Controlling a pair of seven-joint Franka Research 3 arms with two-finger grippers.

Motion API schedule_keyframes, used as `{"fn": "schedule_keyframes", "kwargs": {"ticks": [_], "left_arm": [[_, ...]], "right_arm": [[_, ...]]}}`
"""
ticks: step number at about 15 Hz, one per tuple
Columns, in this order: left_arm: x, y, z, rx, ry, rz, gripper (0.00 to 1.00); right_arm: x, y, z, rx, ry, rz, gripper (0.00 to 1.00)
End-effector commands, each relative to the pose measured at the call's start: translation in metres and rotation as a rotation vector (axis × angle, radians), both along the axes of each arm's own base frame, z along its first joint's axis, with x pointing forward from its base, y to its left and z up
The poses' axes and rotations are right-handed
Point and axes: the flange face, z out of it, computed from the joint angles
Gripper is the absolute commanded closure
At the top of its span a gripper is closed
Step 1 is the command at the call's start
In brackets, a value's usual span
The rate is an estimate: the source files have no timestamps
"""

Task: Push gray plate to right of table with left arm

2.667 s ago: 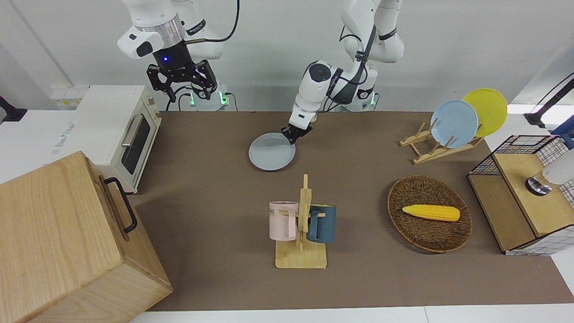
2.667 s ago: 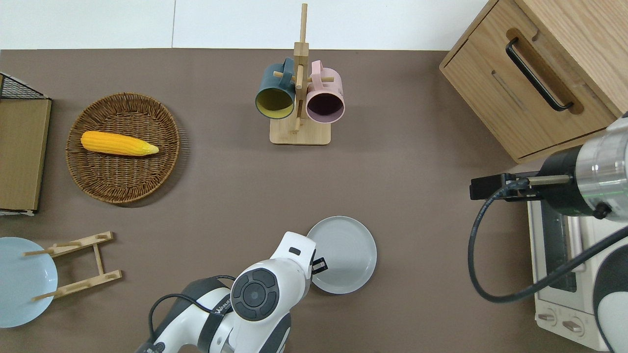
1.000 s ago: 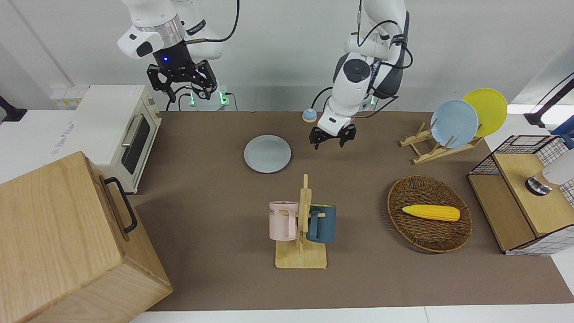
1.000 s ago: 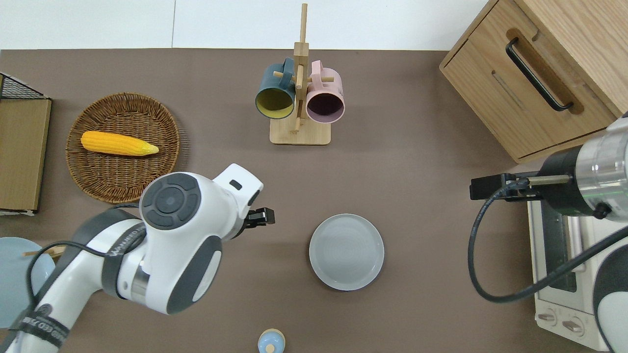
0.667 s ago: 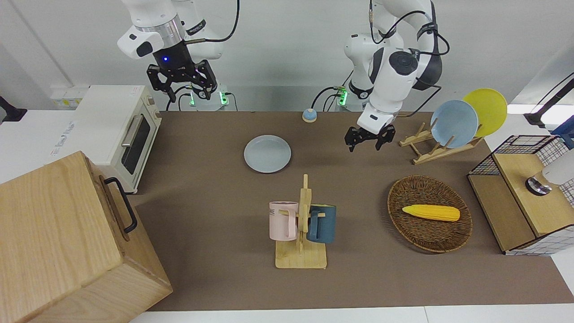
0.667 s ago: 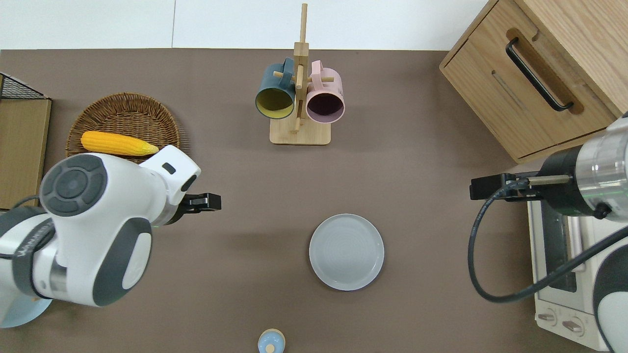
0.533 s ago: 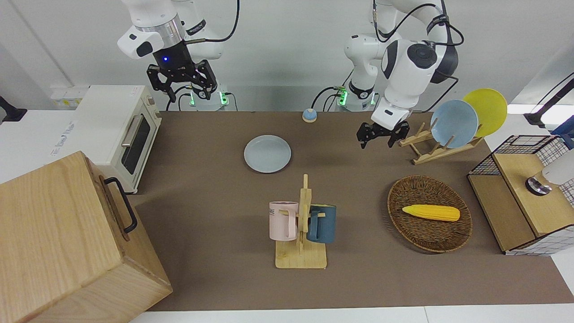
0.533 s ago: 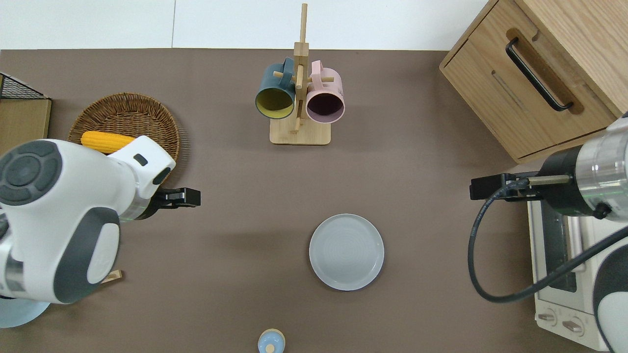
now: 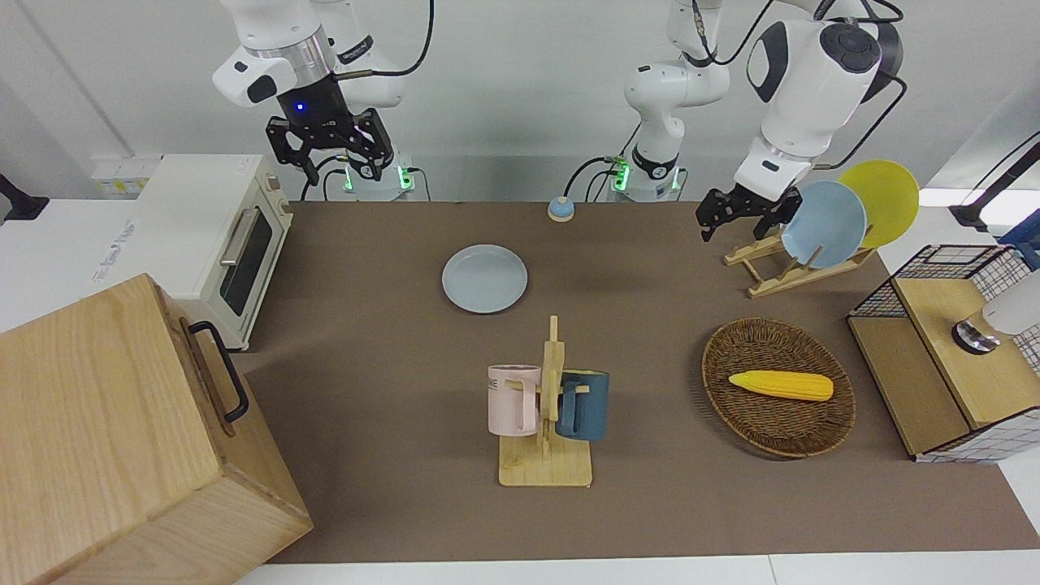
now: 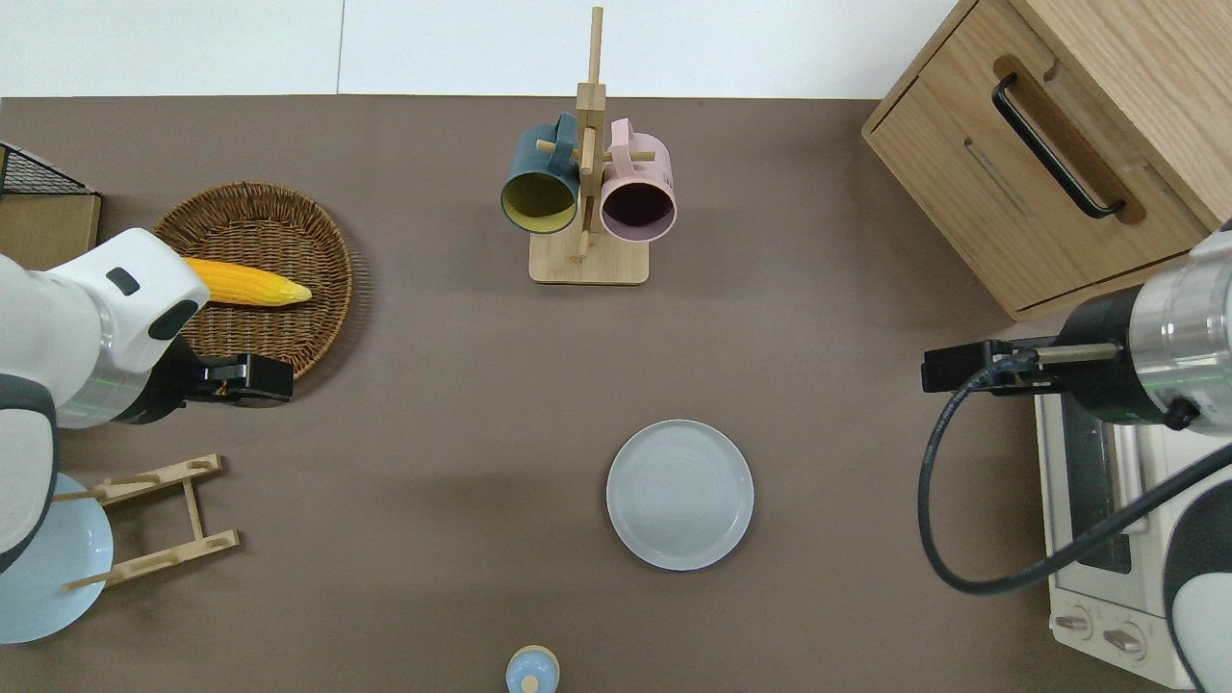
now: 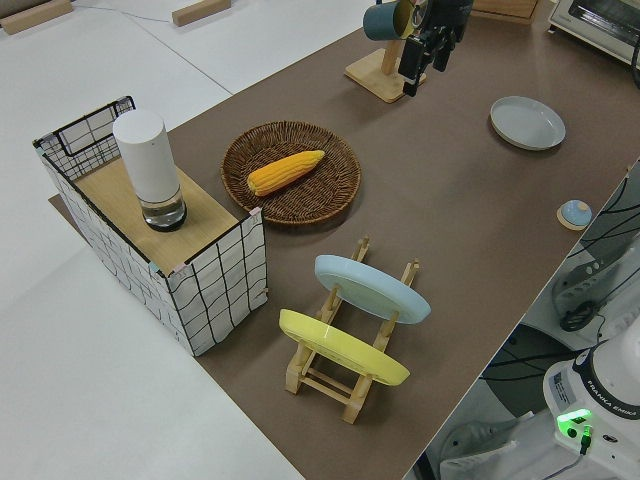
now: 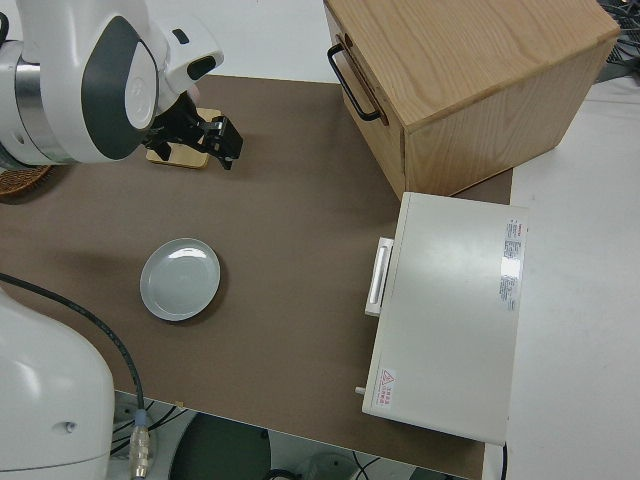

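Observation:
The gray plate (image 9: 484,279) lies flat on the brown table (image 9: 366,366), nearer to the robots than the mug rack; it also shows in the overhead view (image 10: 680,494), the left side view (image 11: 527,122) and the right side view (image 12: 180,278). My left gripper (image 9: 734,231) is open and empty, up in the air, well away from the plate. In the overhead view the left gripper (image 10: 258,377) hangs over the rim of the wicker basket (image 10: 252,289). My right gripper (image 9: 329,158) is open and parked.
A mug rack (image 9: 546,406) holds a pink and a dark blue mug. The basket holds a corn cob (image 9: 780,384). A plate rack holds a sky-blue plate (image 9: 825,223) and a yellow plate (image 9: 881,201). There are also a toaster oven (image 9: 219,236), a wooden box (image 9: 106,439), a wire crate (image 9: 951,349) and a small bell (image 9: 559,210).
The left gripper left the plate's rim, rose and swung toward the left arm's end of the table. The plate slid slightly toward the right arm's end, then stayed still.

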Motion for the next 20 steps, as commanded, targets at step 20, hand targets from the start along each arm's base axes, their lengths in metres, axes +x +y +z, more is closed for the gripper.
{"fn": "schedule_keyframes", "kwargs": {"ticks": [20], "left_arm": [[-0.008, 0.022, 0.062, 0.023, 0.000, 0.033, 0.01]], "right_arm": [[0.001, 0.000, 0.003, 0.018, 0.000, -0.002, 0.005]]}}
